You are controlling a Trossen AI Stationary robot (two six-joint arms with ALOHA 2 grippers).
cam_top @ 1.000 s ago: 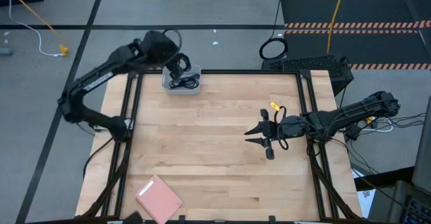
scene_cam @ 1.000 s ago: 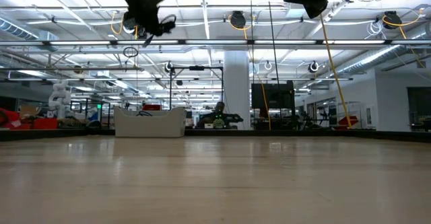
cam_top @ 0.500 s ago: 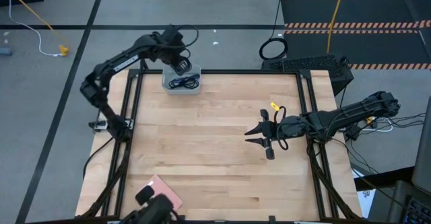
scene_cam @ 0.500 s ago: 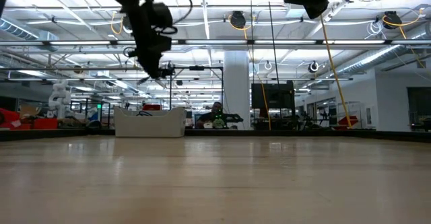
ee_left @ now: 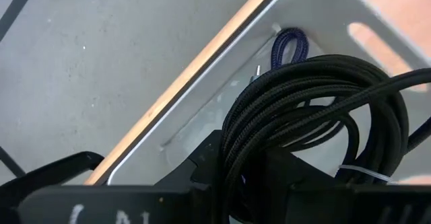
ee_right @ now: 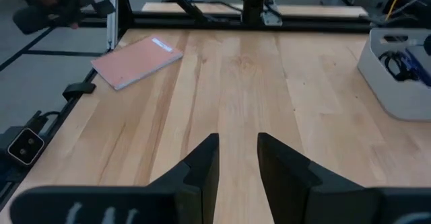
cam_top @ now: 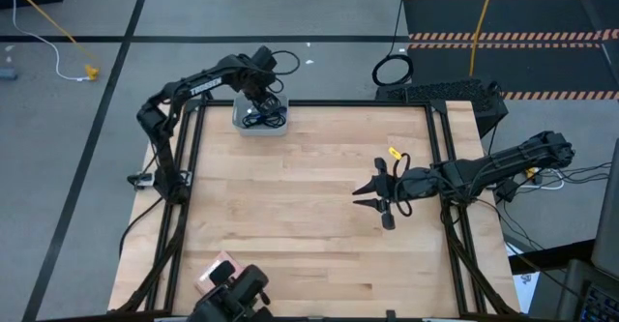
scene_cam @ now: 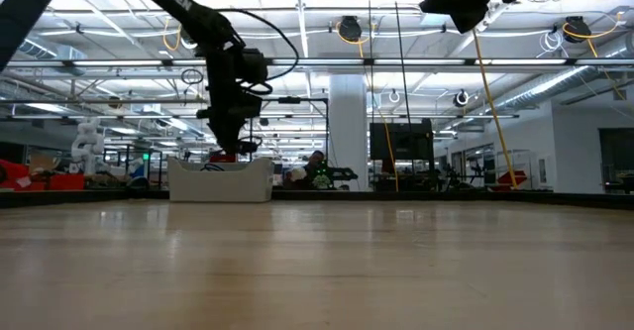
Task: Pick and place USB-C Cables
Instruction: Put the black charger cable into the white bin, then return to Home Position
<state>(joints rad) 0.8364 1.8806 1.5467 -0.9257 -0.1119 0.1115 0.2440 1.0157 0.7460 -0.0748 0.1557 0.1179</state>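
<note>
Left pincer (cam_top: 263,104): down in the white plastic bin (cam_top: 241,120) at the tabletop's (cam_top: 309,216) far-left edge; grip impossible to tell.
Coiled black and purple-blue USB-C cables (ee_left: 316,109): inside the bin.
Right pincer (cam_top: 370,193): parted narrowly, above the tabletop's right side.

My two slim, matte-black jointed arms (cam_top: 198,78) trail looping black cables; white lettering marks my left forearm

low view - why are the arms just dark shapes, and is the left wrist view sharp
Low view: bright ceiling lights behind backlight the left hand above the white rectangular bin, so it reads as a silhouette. Left wrist view: the coiled black braided cables and the purple-blue cable loop are crisp, weave visible; the dark fingers in the foreground are soft.
</note>
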